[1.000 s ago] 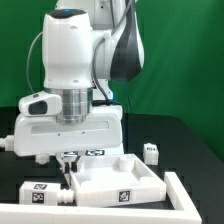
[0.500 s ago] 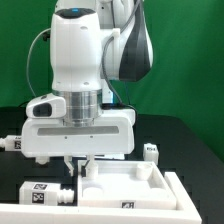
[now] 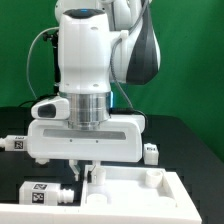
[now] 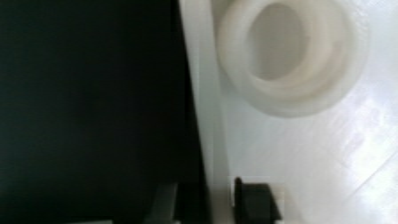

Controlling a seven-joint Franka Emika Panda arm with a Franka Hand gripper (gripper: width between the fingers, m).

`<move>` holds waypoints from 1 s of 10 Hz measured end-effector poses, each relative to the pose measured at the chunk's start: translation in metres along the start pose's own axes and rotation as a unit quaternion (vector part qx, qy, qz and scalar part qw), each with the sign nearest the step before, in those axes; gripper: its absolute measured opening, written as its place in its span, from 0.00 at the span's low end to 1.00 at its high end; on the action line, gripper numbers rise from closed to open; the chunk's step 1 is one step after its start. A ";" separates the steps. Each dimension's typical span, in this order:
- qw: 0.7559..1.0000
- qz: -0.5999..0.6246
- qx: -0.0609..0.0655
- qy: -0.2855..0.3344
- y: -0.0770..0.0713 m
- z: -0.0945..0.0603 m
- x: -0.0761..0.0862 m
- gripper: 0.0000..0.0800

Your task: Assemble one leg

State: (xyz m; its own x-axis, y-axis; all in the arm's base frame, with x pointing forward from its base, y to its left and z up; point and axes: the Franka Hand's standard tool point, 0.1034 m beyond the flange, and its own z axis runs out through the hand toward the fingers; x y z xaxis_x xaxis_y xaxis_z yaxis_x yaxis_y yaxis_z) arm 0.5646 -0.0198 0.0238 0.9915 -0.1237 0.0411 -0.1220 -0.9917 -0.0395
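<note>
Claw (image 3: pixel 84 170) of the Panda arm clamps narrowly on the rim of the white panel (image 3: pixel 135 186), one finger (image 4: pixel 258 198) on each side of the edge, near a round socket (image 4: pixel 285 55). The leg (image 3: pixel 44 192) lies untouched on the dark counter (image 3: pixel 195 150), just beside the panel toward the exterior view's left. A second tagged post (image 3: pixel 151 152) stands behind the panel.

On the black table (image 3: pixel 195 150) lies a white panel (image 3: pixel 150 195) with raised rim — green backdrop (image 3: pixel 190 70) behind.
</note>
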 end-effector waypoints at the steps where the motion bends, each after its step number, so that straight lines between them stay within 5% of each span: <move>1: 1.000 -0.009 0.000 0.002 0.001 0.000 0.000 0.07; 4: 1.000 -0.017 0.000 0.002 0.001 0.000 0.000 0.07; 6: 1.000 -0.017 0.000 0.001 0.001 0.000 0.000 0.47; 7: 1.000 -0.017 0.000 0.001 0.001 0.000 0.000 0.47; 8: 1.000 -0.015 0.004 -0.010 -0.002 -0.011 -0.003 0.70; 10: 1.000 -0.011 0.012 -0.012 -0.021 -0.032 -0.018 0.78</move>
State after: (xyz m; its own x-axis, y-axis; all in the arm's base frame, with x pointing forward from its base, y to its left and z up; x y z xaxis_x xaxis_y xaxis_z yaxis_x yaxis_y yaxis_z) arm 0.5482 0.0019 0.0562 0.9948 -0.1003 0.0187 -0.0990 -0.9931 -0.0627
